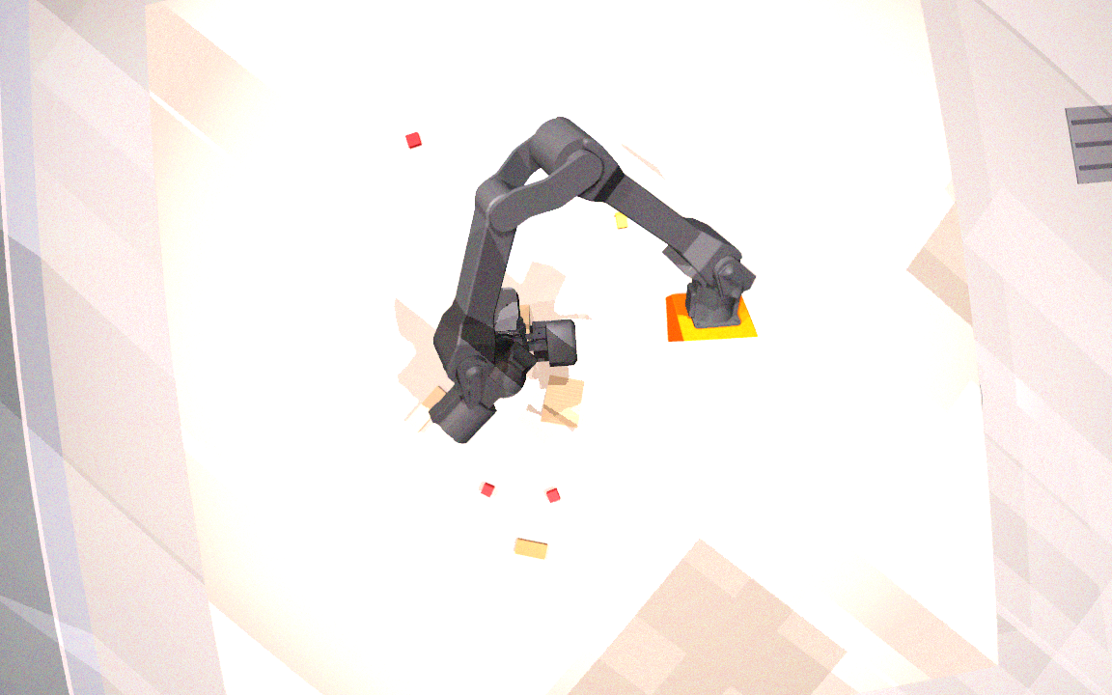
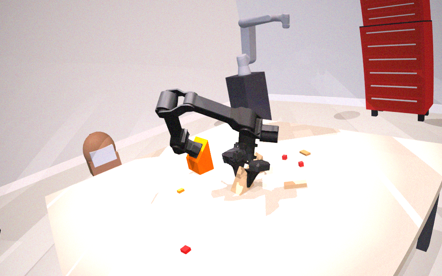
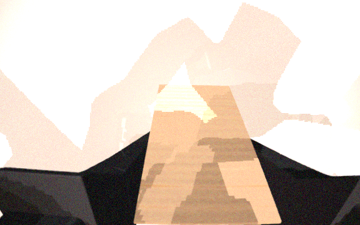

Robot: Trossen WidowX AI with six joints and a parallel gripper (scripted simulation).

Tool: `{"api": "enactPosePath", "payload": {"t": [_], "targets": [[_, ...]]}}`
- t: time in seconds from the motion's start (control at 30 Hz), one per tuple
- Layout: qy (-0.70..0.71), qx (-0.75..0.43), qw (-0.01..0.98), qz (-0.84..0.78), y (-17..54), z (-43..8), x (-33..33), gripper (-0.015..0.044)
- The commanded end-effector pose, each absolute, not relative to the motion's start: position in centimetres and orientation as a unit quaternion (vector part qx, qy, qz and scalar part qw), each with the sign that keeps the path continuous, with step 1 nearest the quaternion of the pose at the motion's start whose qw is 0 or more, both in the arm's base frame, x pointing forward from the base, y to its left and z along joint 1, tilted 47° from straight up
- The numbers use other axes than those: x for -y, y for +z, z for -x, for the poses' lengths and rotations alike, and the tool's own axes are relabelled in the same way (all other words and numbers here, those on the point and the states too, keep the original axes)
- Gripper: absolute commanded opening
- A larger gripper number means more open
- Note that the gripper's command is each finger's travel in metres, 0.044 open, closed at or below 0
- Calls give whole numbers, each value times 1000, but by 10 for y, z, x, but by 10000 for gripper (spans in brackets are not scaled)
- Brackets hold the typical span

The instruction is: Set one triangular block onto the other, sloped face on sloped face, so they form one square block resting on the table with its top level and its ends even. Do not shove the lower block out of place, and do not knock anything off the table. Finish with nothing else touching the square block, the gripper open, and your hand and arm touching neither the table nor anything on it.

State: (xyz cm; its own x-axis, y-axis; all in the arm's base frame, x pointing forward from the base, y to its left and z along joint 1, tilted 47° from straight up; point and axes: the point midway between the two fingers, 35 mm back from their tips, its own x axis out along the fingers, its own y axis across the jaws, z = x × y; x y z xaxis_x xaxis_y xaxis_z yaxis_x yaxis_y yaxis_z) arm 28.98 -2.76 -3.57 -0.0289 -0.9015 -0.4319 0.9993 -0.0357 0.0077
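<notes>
One triangular wooden block [image 2: 239,186] [image 3: 199,150] stands on the table, its sloped face filling the lower middle of the wrist view. My gripper [image 2: 243,179] [image 3: 194,137] is shut on this block, one finger against each side. The top view shows little of this block under the hand. The other triangular block [image 1: 562,402] [image 2: 259,156] stands apart, close beside the hand; in the exterior view it is mostly hidden behind the gripper.
A pale wooden bar [image 1: 434,397] [image 2: 294,185] lies near the hand. Red cubes [image 1: 487,488] [image 1: 552,495] [image 2: 284,157] [image 2: 300,164] and a tan plank [image 1: 531,548] [image 2: 304,152] lie farther off. Another red cube [image 1: 413,140] [image 2: 185,249] and a yellow piece [image 1: 621,221] [image 2: 180,190] lie elsewhere. The arm stands on an orange base [image 1: 675,323] [image 2: 202,166].
</notes>
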Motion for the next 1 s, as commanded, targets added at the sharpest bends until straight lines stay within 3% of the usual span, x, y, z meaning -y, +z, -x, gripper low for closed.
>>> {"api": "enactPosePath", "payload": {"t": [0.0, 0.97], "targets": [[-694, -178, 671, -191, -29, -290, 29, 0], [-572, -417, 556, -436, 19, -289, 50, 0]]}}
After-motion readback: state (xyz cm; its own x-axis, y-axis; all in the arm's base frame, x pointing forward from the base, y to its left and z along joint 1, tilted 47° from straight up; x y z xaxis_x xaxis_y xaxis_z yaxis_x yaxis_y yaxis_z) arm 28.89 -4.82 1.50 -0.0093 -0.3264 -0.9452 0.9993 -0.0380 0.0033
